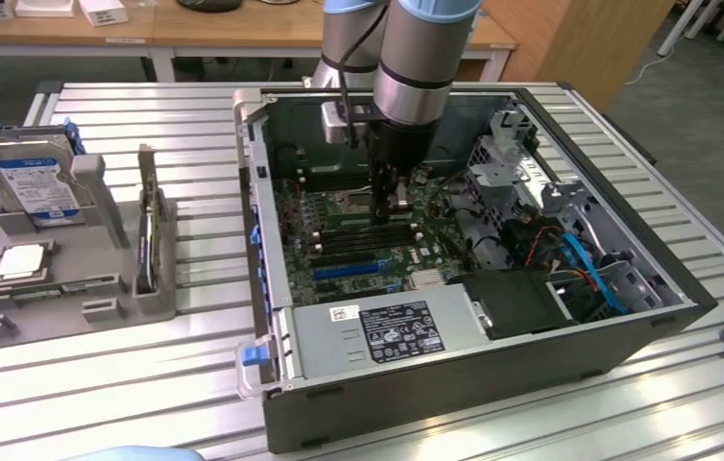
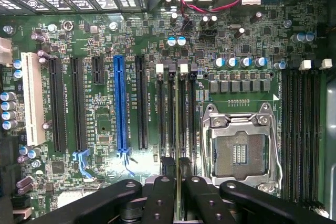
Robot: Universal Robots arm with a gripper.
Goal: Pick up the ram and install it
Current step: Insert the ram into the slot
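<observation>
The fingers (image 2: 164,192) pinch the ram (image 2: 179,182) edge-on over the memory slots (image 2: 176,108) inside the computer case (image 1: 465,384).

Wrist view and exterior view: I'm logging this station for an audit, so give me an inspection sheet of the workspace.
Surface: slatted metal table, carrying an open PC case.
Job's things: the ram, edge-on over the memory slots.
Clutter: grey fixture holding a hard drive and a CPU chip.
End effector: shut on the ram.
Cables: blue and orange cables inside the case.
Surroundings: wooden desks behind the table.
</observation>
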